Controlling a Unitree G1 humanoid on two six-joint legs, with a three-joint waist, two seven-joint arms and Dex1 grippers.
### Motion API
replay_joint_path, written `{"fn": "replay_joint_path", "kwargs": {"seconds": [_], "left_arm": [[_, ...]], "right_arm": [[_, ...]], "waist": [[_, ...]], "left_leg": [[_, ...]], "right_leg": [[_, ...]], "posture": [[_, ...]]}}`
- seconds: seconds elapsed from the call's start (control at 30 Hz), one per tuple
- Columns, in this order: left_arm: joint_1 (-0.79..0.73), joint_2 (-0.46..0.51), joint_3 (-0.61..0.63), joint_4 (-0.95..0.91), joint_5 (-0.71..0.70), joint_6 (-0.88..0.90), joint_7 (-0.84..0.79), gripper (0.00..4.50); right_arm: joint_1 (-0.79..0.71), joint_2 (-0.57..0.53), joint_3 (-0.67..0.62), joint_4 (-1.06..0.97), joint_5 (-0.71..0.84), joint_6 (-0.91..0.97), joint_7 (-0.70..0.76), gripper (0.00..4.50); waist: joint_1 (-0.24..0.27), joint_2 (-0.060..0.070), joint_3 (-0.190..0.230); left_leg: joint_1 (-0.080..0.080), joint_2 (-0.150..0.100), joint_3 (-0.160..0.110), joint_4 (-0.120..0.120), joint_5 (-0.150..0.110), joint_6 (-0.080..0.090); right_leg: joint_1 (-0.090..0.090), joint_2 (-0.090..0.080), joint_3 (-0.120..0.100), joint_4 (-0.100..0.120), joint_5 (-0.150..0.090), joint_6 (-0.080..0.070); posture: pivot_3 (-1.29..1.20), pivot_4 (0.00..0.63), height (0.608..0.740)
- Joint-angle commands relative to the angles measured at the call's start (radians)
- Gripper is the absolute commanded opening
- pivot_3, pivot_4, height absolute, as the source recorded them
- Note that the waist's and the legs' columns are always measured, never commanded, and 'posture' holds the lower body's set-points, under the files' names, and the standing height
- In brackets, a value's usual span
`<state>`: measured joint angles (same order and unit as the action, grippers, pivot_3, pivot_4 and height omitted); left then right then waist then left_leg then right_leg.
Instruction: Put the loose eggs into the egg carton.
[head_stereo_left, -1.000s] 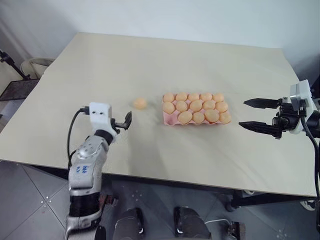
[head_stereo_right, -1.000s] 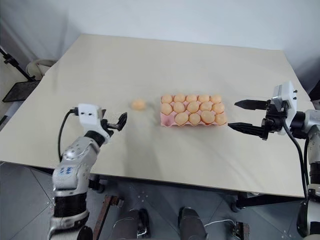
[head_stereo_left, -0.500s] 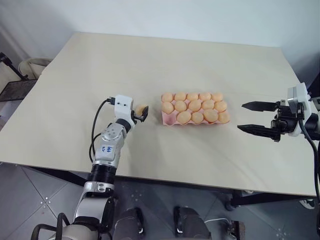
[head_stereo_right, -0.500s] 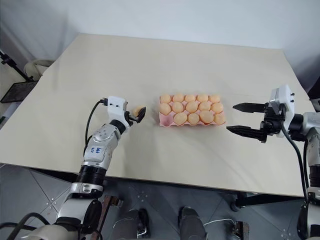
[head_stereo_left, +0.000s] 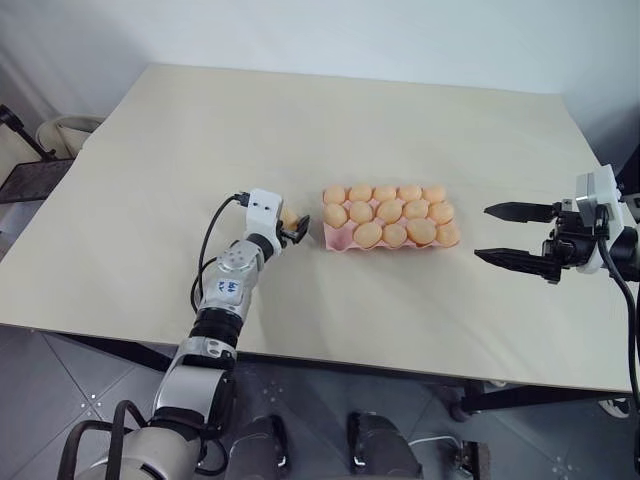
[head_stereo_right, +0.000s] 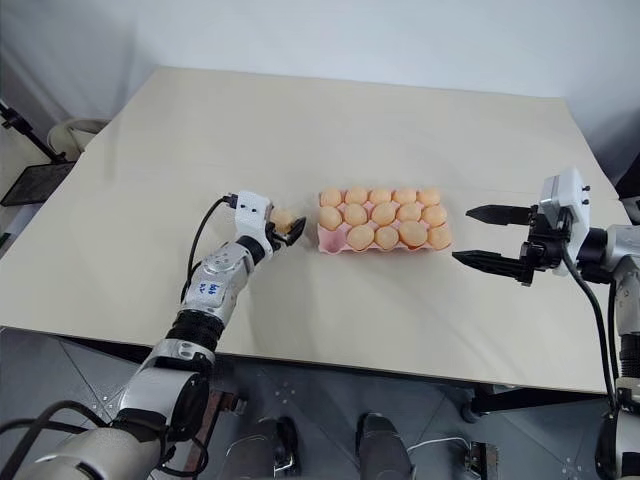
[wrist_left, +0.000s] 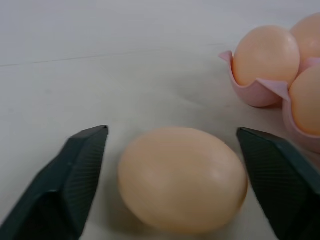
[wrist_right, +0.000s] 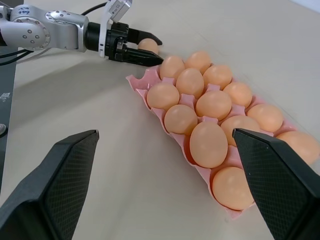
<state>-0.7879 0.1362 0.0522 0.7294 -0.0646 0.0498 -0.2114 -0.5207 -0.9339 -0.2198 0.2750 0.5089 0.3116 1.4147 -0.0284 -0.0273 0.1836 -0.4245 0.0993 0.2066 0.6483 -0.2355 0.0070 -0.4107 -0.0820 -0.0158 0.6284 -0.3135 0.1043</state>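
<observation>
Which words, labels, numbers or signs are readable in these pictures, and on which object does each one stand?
Small blue marking on the left forearm: too small and blurred to read.
Egg carton, eggs and table: no text visible.

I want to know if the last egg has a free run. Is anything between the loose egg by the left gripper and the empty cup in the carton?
Nothing visible does. The loose egg lies on bare table between the left gripper fingers, beside the egg carton, whose one empty cup is at the near corner facing it.
</observation>
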Motion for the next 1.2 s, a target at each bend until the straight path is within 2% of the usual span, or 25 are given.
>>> {"fn": "replay_joint_path", "kwargs": {"seconds": [0.03, 0.1, 0.3, 0.43, 0.57, 0.8, 1.1, 1.2], "left_arm": [[-0.028, -0.007, -0.006, 0.014, 0.003, -0.014, -0.014, 2.95], [-0.025, -0.009, -0.01, 0.014, 0.005, -0.015, -0.019, 2.5], [-0.019, -0.006, -0.027, -0.115, -0.012, 0.009, -0.065, 2.47], [-0.034, -0.02, -0.053, -0.311, -0.087, 0.148, -0.176, 2.47], [-0.032, -0.019, -0.103, -0.409, -0.109, 0.238, -0.27, 2.47], [-0.055, 0.017, -0.206, -0.385, -0.044, 0.336, -0.351, 2.47], [-0.054, 0.044, -0.23, -0.398, -0.014, 0.407, -0.359, 2.47], [-0.052, 0.047, -0.232, -0.408, -0.016, 0.418, -0.368, 3.42]], "right_arm": [[0.005, -0.026, -0.045, -0.038, 0.02, 0.002, -0.008, 4.5], [0.009, -0.026, -0.048, -0.042, 0.021, 0.003, -0.011, 4.5], [0.036, -0.022, -0.064, -0.065, 0.028, 0.008, -0.026, 4.5], [0.058, -0.019, -0.078, -0.085, 0.036, 0.011, -0.04, 4.5], [0.087, -0.017, -0.094, -0.107, 0.046, 0.012, -0.056, 4.5], [0.171, -0.017, -0.153, -0.175, 0.069, 0.024, -0.094, 4.5], [0.262, -0.02, -0.211, -0.245, 0.093, 0.043, -0.135, 4.5], [0.263, -0.019, -0.209, -0.246, 0.095, 0.044, -0.141, 4.5]], "waist": [[0.0, 0.0, 0.0], [0.0, 0.0, 0.0], [0.001, 0.0, 0.0], [0.002, 0.0, 0.0], [0.002, 0.0, 0.0], [0.0, 0.0, 0.0], [0.001, 0.0, 0.0], [0.001, 0.0, 0.0]], "left_leg": [[0.0, 0.0, 0.0, 0.0, 0.0, 0.0], [0.0, 0.0, 0.0, 0.0, 0.0, 0.0], [0.0, 0.0, 0.0, 0.0, 0.0, 0.0], [-0.002, 0.0, 0.0, 0.0, 0.0, 0.0], [-0.002, 0.0, 0.0, 0.0, 0.0, 0.0], [-0.001, 0.0, 0.0, 0.001, 0.001, 0.0], [-0.001, 0.0, 0.0, 0.001, 0.001, 0.001], [-0.001, 0.0, 0.0, 0.002, 0.001, 0.001]], "right_leg": [[0.0, 0.0, 0.0, 0.0, 0.0, 0.0], [0.0, 0.0, 0.0, 0.0, 0.0, 0.0], [0.0, 0.0, 0.0, 0.0, 0.0, 0.0], [-0.001, 0.0, 0.0, 0.0, 0.0, 0.0], [-0.001, 0.001, 0.0, 0.0, 0.0, 0.0], [0.0, 0.001, 0.0, 0.001, 0.0, 0.0], [0.0, 0.001, 0.0, 0.0, 0.0, 0.0], [0.0, 0.001, 0.0, 0.001, 0.0, 0.0]], "posture": [[0.0, 0.15, 0.74], [0.0, 0.15, 0.74], [0.0, 0.15, 0.74], [0.0, 0.15, 0.74], [0.0, 0.15, 0.74], [0.0, 0.15, 0.74], [0.0, 0.15, 0.74], [0.0, 0.15, 0.74]]}}
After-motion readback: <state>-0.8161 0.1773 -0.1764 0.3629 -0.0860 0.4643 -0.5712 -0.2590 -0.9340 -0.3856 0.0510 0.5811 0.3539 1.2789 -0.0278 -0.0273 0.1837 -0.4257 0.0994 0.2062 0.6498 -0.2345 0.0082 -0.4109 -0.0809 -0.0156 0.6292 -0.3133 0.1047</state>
